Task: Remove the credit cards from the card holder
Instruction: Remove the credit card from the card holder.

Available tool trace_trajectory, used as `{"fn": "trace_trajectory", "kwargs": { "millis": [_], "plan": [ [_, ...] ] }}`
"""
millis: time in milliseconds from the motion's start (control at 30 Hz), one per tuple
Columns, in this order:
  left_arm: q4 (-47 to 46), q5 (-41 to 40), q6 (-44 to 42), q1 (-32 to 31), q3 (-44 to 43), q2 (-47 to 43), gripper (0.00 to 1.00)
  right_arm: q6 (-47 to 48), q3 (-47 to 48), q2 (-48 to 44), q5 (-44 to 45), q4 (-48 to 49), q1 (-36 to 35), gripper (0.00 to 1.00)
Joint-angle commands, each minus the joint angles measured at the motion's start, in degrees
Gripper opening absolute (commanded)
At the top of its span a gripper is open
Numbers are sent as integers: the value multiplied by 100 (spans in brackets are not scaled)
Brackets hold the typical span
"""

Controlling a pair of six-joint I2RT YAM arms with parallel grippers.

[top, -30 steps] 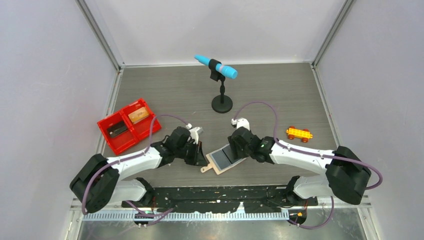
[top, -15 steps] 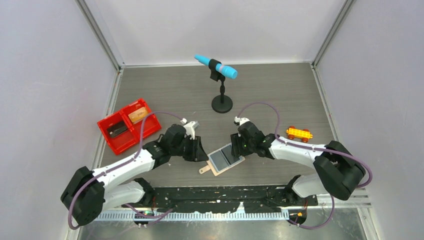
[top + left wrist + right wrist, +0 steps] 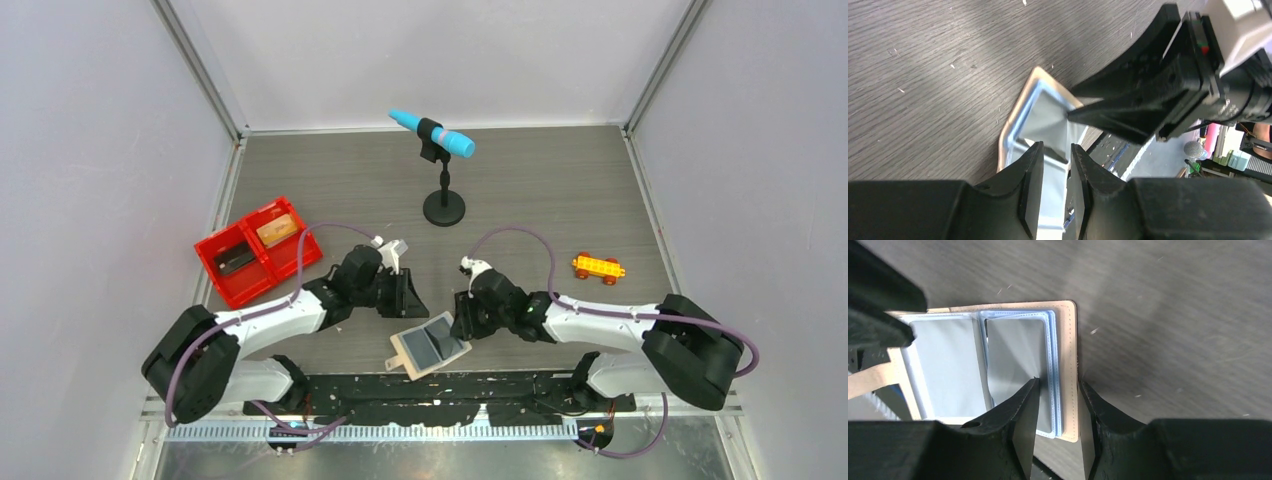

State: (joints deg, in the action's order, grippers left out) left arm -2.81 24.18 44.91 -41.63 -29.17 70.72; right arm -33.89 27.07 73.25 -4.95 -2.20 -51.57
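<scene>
The tan card holder (image 3: 430, 345) lies spread open at the table's front edge, its blue-grey sleeves (image 3: 948, 365) looking empty. My right gripper (image 3: 461, 325) points down on its right side. The fingers stand narrowly apart astride the tan border (image 3: 1066, 365), one fingertip (image 3: 1034, 382) on a sleeve. My left gripper (image 3: 408, 303) hovers at the holder's far edge, its jaws a small gap apart (image 3: 1056, 147) with nothing pinched. Whether it touches the holder I cannot tell. A tan-orange card (image 3: 279, 230) and a dark card (image 3: 233, 260) lie in the red tray (image 3: 228, 285).
A blue microphone on a black stand (image 3: 443, 205) stands at the back centre. An orange-yellow toy car (image 3: 598, 267) sits to the right. The black rail (image 3: 430, 385) runs just beyond the holder at the front edge. Both grippers crowd close together over the holder.
The card holder has slid toward the front edge and turned a little, and the right gripper has come nearer with it. The left gripper rose a little, away from the holder.
</scene>
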Motion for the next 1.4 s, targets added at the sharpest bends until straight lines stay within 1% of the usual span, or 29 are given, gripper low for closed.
{"fn": "trace_trajectory", "kwargs": {
  "millis": [0,67,200,367,433,533,700,867,967,1067,1167,1300,1367],
  "plan": [
    [-486,165,82,-12,18,155,28,-610,57,-250,77,-123,-260,42],
    [-419,138,52,-12,25,164,27,-734,69,-422,150,-260,-273,44],
    [-181,54,-7,-12,101,-31,26,-790,144,-821,274,-476,-274,45],
    [152,95,106,-29,299,-551,26,-458,316,-985,220,-564,-283,49],
    [259,98,203,-59,420,-815,26,-250,361,-951,41,-457,-288,47],
    [263,113,435,-159,700,-1165,25,-174,447,-841,-93,-392,-308,44],
    [949,-58,594,-482,1059,-1650,25,-211,447,-819,-8,-339,-318,43],
    [2000,-615,466,-696,1175,-2333,33,-223,388,-845,22,-317,-323,43],
    [2865,-1039,291,-706,1119,-2842,39,-237,356,-860,29,-297,-328,44],
    [3544,-1283,172,-706,1092,-3175,41,-242,331,-901,47,-282,-327,44],
    [3799,-1222,201,-707,1196,-3414,41,-223,326,-902,60,-264,-327,44],
    [3687,-1017,352,-706,1441,-3582,42,-226,314,-898,66,-221,-327,44],
    [3441,-856,445,-706,1552,-3618,43,-221,304,-889,68,-194,-327,44]
  ]
}}
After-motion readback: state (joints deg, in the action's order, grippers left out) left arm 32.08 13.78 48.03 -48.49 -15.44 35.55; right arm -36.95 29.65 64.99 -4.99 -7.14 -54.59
